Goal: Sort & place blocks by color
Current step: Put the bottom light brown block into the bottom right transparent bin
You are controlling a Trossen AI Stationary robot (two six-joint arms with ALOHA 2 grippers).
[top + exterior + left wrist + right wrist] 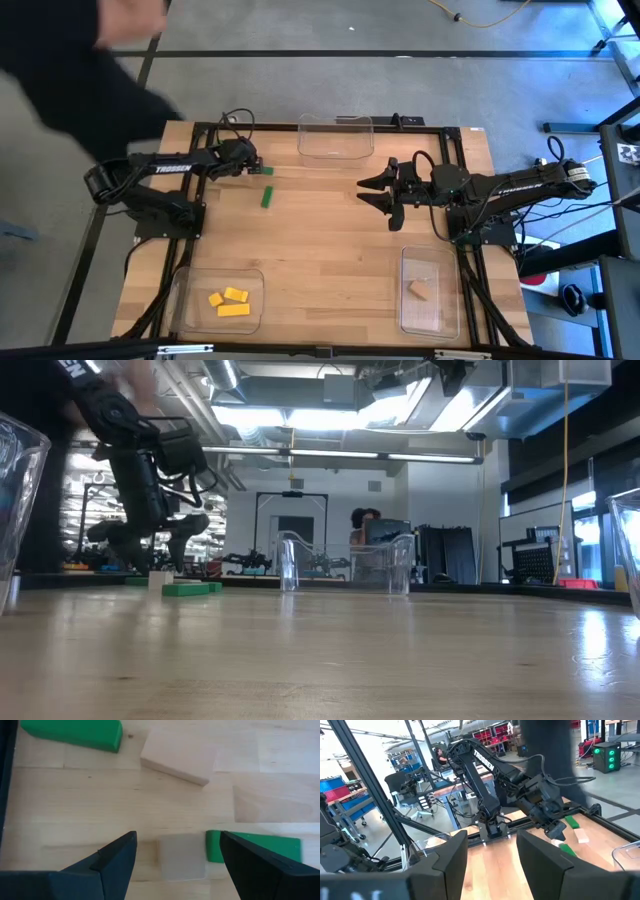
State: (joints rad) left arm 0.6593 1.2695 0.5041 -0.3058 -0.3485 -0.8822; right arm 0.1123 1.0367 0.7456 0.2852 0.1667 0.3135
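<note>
Left gripper (177, 865) hovers low, jaws apart, over a small tan block (181, 856) lying between the fingertips; a green block (260, 847) touches its side. Best to descend square so only the tan piece gets pinched. Right gripper (385, 192) waits mid-table, jaws apart. Clear tray (427, 318) sits near the right arm's base.

Two matte black, six-joint arms, each lettered "TROSSEN" in white along its forearm link. Left hand (177, 865): two dark, wedge-shaped fingers (115, 857) with flat inner faces. Right hand (383, 193): matching black fingers. Black cables loop beside both arm bases.
</note>
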